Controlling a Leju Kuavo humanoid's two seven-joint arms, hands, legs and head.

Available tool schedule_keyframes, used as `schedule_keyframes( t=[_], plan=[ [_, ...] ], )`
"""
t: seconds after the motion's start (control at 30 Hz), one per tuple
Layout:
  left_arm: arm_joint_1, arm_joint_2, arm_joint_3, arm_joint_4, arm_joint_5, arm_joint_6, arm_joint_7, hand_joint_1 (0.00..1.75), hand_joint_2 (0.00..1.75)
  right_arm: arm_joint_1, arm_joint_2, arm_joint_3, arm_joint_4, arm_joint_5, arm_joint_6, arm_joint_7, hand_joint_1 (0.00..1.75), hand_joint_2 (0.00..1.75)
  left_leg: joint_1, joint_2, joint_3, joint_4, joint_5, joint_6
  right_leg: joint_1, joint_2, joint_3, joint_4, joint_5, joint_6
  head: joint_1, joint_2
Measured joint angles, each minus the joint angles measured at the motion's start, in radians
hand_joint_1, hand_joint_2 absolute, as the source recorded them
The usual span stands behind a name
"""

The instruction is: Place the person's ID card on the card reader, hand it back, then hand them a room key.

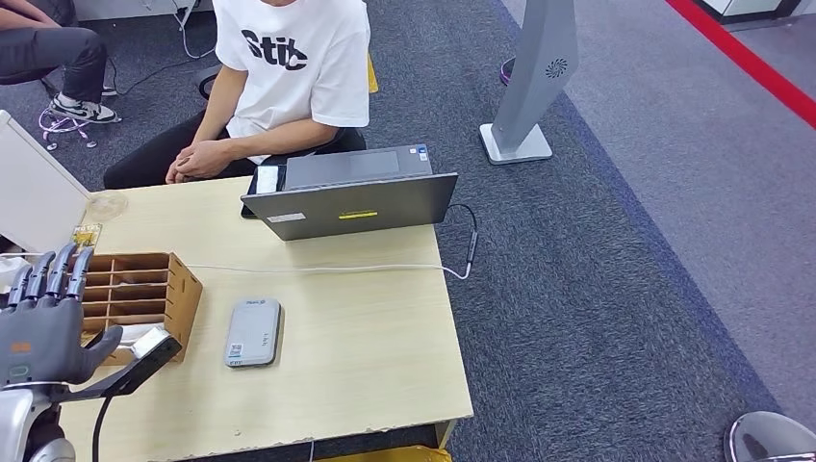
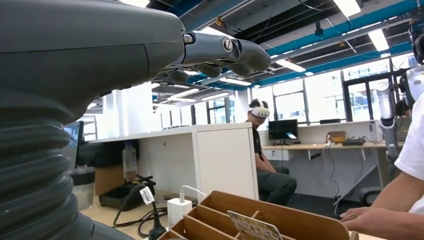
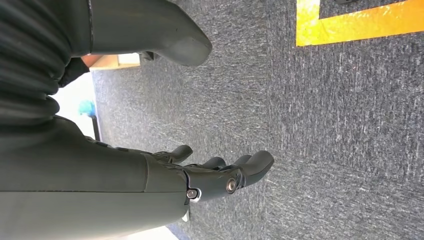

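Observation:
A grey card reader [image 1: 252,332] lies flat on the light wooden table [image 1: 366,346], right of a brown wooden slot rack [image 1: 144,284]. My left hand [image 1: 43,322] hovers over the rack's near-left part with its fingers [image 2: 220,50] straight and spread, holding nothing. A patterned card [image 2: 252,227] stands in one rack slot; there is another patterned card [image 1: 85,234] behind the rack, just beyond my fingertips. My right hand [image 3: 215,175] hangs over grey carpet, fingers loosely apart and empty. A person in a white T-shirt [image 1: 289,67] sits across the table with clasped hands [image 1: 197,159].
An open grey laptop [image 1: 351,197] stands at the far table edge, with a white cable [image 1: 318,268] running across the table behind the reader. A white box [image 1: 34,192] sits far left. A grey floor stand [image 1: 529,87] is right of the person.

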Motion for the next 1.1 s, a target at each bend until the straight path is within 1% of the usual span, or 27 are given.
schedule_keyframes(
  t=[0.23, 0.37, 0.47, 0.57, 0.67, 0.77, 0.9, 1.0, 1.1],
  plan=[
    [0.007, -0.015, 0.000, -0.030, -0.025, 0.046, -0.018, 0.00, 1.75, 0.000, 0.000, -0.005, 0.000, 0.011, 0.000, -0.001, 0.00, 1.75, 0.000, 0.000, 0.000, 0.000, 0.000, 0.000, 0.000, 0.000, 0.000, 0.000, 0.000, 0.000, 0.000, 0.000],
    [0.035, -0.030, -0.002, -0.085, -0.015, 0.082, -0.065, 0.00, 1.75, 0.000, 0.002, -0.015, 0.000, 0.014, 0.000, -0.006, 0.00, 1.75, 0.000, 0.000, 0.000, 0.000, 0.000, 0.000, 0.000, 0.000, 0.000, 0.000, 0.000, 0.000, 0.000, 0.000],
    [0.057, -0.043, -0.021, -0.134, -0.012, 0.112, -0.096, 0.00, 1.75, 0.000, 0.003, -0.022, 0.000, 0.020, 0.001, -0.005, 0.00, 1.75, -0.001, 0.000, 0.000, 0.000, 0.000, 0.000, 0.000, 0.000, 0.000, 0.000, 0.000, 0.000, 0.000, 0.000],
    [0.071, -0.052, -0.056, -0.170, 0.012, 0.105, -0.114, 0.00, 1.75, 0.000, 0.004, -0.026, 0.000, 0.024, 0.004, -0.004, 0.00, 1.75, -0.001, 0.000, 0.000, 0.000, 0.000, 0.000, 0.000, 0.000, 0.000, 0.000, 0.000, 0.000, 0.000, 0.000],
    [0.079, -0.052, -0.094, -0.195, 0.084, 0.051, -0.130, 0.00, 1.75, 0.000, 0.005, -0.033, 0.000, 0.025, 0.005, -0.007, 0.00, 1.75, -0.001, 0.000, 0.000, 0.000, 0.000, 0.000, 0.000, 0.000, 0.000, 0.000, 0.000, 0.000, 0.000, 0.000],
    [0.091, -0.026, -0.115, -0.213, 0.132, -0.022, -0.122, 0.00, 1.75, 0.000, 0.006, -0.045, 0.000, 0.025, 0.005, -0.011, 0.00, 1.75, 0.000, 0.000, 0.000, 0.000, 0.000, 0.000, 0.000, 0.000, 0.000, 0.000, 0.000, 0.000, 0.000, 0.000],
    [0.117, 0.053, -0.119, -0.221, 0.108, -0.097, -0.077, 0.00, 1.75, 0.000, 0.006, -0.061, 0.000, 0.027, 0.003, -0.012, 0.00, 1.75, 0.001, 0.000, 0.000, 0.000, 0.000, 0.000, 0.000, 0.000, 0.000, 0.000, 0.000, 0.000, 0.000, 0.000],
    [0.139, 0.103, -0.117, -0.222, 0.093, -0.120, -0.053, 0.00, 1.75, 0.000, 0.008, -0.072, 0.000, 0.031, 0.003, -0.010, 0.00, 1.75, 0.001, 0.000, 0.000, -0.001, 0.000, 0.000, 0.001, 0.000, 0.000, 0.000, -0.001, -0.001, 0.000, 0.000],
    [0.156, 0.128, -0.106, -0.221, 0.038, -0.119, -0.014, 0.00, 1.75, 0.000, 0.011, -0.079, 0.000, 0.034, 0.002, -0.008, 0.00, 1.75, 0.001, 0.000, 0.000, -0.001, 0.000, 0.000, 0.001, 0.000, 0.000, 0.000, -0.001, -0.001, 0.000, 0.000]
  ],
)
